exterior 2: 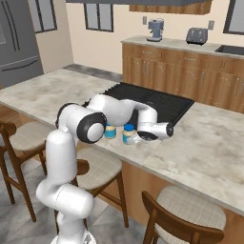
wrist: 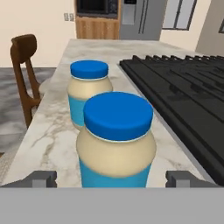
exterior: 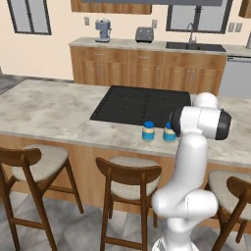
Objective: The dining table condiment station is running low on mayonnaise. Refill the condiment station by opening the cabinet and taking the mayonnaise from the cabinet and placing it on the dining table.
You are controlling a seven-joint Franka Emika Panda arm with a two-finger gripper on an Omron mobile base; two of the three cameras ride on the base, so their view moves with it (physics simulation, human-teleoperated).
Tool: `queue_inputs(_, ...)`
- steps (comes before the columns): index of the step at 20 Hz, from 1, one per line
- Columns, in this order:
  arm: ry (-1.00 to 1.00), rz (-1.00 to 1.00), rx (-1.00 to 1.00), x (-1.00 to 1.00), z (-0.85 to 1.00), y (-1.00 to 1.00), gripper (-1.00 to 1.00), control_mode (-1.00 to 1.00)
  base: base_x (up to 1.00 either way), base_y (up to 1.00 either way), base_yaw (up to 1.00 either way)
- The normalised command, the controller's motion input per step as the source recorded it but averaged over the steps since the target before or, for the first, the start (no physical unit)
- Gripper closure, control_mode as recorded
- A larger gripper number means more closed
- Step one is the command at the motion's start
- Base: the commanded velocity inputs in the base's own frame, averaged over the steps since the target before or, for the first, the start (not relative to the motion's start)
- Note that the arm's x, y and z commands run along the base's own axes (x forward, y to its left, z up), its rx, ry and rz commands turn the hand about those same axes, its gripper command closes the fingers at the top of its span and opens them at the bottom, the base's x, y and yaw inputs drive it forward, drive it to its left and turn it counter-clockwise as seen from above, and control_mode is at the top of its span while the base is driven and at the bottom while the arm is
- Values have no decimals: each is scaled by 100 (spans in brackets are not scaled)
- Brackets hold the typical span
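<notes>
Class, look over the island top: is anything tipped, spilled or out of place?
Nothing stands out. Both blue-lidded cream mayonnaise jars stand upright, side by side on the beige marbled dining table beside the black cooktop, with no spill.

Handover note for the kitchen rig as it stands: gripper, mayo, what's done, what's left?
Gripper: open, fingertips either side of the near mayonnaise jar, not clamping it.
Near jar: upright on the dining table, at the front edge of the black cooktop. Twin jar stands just beyond it, apart.
Done, by the look of it: mayonnaise placed on the table.
Left: back the hand off without tipping either jar.
</notes>
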Motion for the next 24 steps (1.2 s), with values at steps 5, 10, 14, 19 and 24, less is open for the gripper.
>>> queue_inputs(5,-7,0,0,-50,14,0,-100,-100,0,0,0)
queue_inputs(10,-25,6,-2,-80,68,7,-100,-100,0,0,0)
queue_inputs(14,-36,16,-6,-74,97,29,-100,-100,0,0,0)
queue_inputs(19,-32,20,-5,-62,100,40,-100,-100,0,0,0)
queue_inputs(24,-12,20,-3,-29,100,54,-100,-100,0,0,0)
